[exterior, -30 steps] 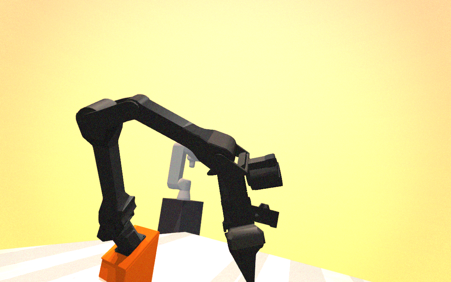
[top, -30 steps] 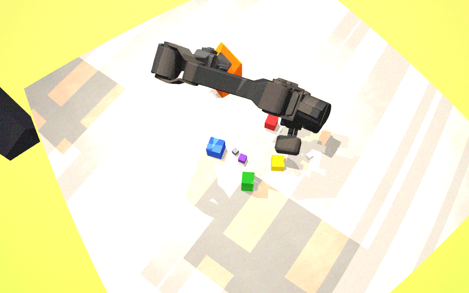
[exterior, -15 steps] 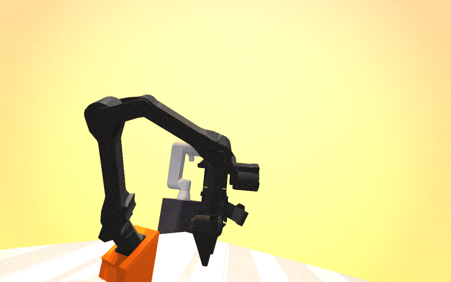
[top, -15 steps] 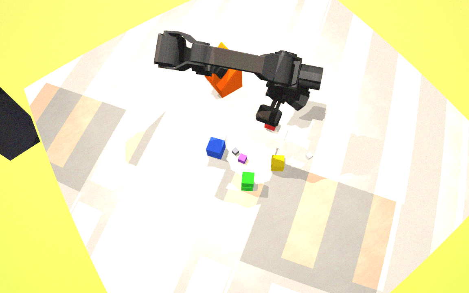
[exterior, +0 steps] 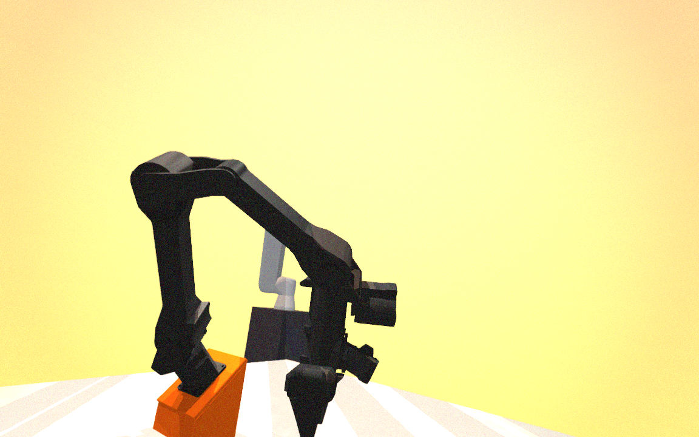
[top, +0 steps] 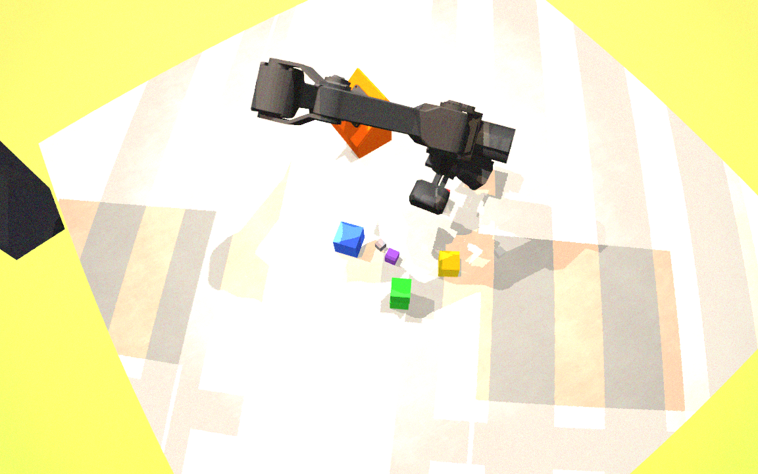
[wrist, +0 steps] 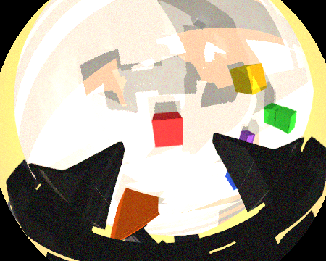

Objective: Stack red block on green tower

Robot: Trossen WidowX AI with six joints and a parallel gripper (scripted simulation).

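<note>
The red block [wrist: 167, 130] sits on the table between and just beyond the fingertips in the wrist view. In the top view it is almost wholly hidden under the gripper, with only a speck of red showing. My gripper [wrist: 169, 142] is open and empty, pointing down over the red block; its fingertips run out of the bottom of the exterior view. The green tower [top: 400, 293] [wrist: 280, 117], two green blocks stacked, stands upright, to the right in the wrist view, away from the fingers.
A yellow block [top: 449, 263] [wrist: 248, 79] is right of the tower in the top view. A small purple cube [top: 391, 256] [wrist: 246, 136], a tiny grey cube [top: 379, 244] and a larger blue block [top: 349, 238] [wrist: 231, 180] lie nearby. The arm's orange base [top: 370, 141] [exterior: 216, 407] stands behind.
</note>
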